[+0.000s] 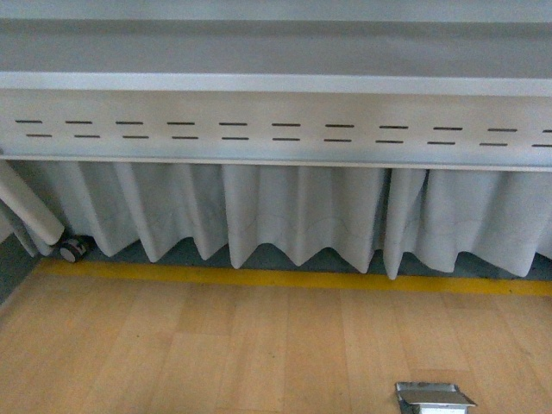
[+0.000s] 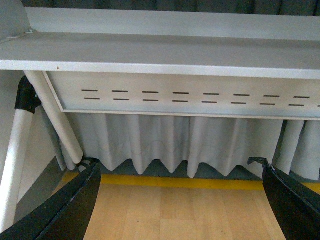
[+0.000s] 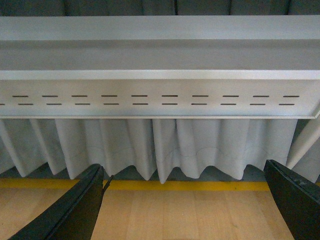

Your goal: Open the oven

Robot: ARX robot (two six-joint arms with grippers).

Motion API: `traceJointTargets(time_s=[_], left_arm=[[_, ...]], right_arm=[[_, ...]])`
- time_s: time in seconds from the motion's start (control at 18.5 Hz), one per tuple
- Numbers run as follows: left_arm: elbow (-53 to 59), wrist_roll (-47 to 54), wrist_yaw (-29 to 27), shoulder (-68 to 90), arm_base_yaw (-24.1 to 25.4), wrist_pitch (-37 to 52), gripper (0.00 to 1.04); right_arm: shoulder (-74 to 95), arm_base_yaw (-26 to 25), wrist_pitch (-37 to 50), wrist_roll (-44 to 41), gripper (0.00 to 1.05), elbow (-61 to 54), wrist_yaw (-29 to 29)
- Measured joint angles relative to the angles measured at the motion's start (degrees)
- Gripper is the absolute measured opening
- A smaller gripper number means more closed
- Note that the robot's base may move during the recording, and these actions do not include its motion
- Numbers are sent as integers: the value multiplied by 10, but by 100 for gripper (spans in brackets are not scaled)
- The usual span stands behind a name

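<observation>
A low view under a grey metal table [image 1: 276, 129], whose front panel is pierced by two rows of short slots. A pleated white curtain [image 1: 293, 216] hangs below the panel, its hem ending just above a yellow strip [image 1: 285, 278] at the edge of a pale wooden floor [image 1: 216, 345]. At far left a white tube leg [image 1: 30, 211] slants down to a small wheel [image 1: 73, 249]. At the bottom edge of the front view lies a shiny metal plate [image 1: 434, 398], possibly a floor socket cover, cut off by the frame.

The oven appears in none of the three views, so its place cannot be told.

The left gripper [image 2: 176, 167] has its black fingers [image 2: 75, 205] spread wide, with nothing between them. The right gripper [image 3: 184, 167] is likewise spread wide and holds nothing. Both face the curtain.
</observation>
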State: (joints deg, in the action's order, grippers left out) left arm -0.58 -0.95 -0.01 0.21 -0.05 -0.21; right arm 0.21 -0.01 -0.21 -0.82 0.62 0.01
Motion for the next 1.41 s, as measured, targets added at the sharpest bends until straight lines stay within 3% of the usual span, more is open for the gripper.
traceJointTargets(time_s=[1.41], left_arm=[[0, 0, 0, 0, 0, 0, 98]], right_arm=[[0, 0, 0, 0, 98, 0, 0]])
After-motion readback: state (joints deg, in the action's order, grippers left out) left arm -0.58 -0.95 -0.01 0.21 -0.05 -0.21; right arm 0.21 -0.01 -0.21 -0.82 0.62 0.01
